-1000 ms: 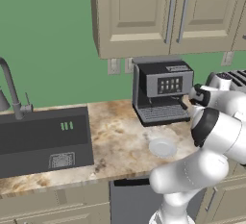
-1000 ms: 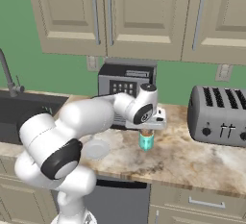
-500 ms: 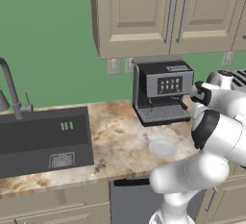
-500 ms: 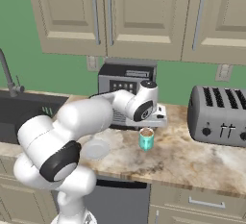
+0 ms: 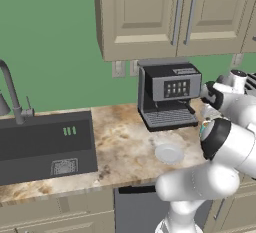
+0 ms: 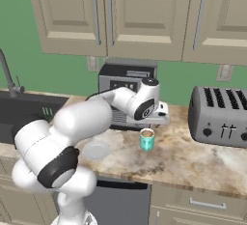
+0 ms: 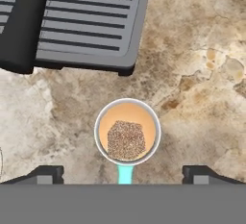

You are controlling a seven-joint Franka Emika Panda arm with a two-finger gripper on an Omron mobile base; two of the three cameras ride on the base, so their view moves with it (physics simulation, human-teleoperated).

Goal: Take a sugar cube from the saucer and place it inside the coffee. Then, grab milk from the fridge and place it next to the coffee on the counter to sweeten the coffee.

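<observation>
With its fingers spread wide and empty, the tool [image 7: 123,175] hangs straight above the coffee [image 7: 127,131], where the sugar cube [image 7: 126,140] sits in the liquid, on the counter [image 7: 202,88] just beside the coffee machine [image 7: 77,23].

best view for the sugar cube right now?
Hand view: it looks straight down into the coffee, with the sugar cube sitting in the brown liquid. Right base view shows the mug side-on, cube too small to tell. In the left base view the arm covers the mug.

Sugar cube [image 7: 126,140] inside coffee [image 7: 127,130]
</observation>
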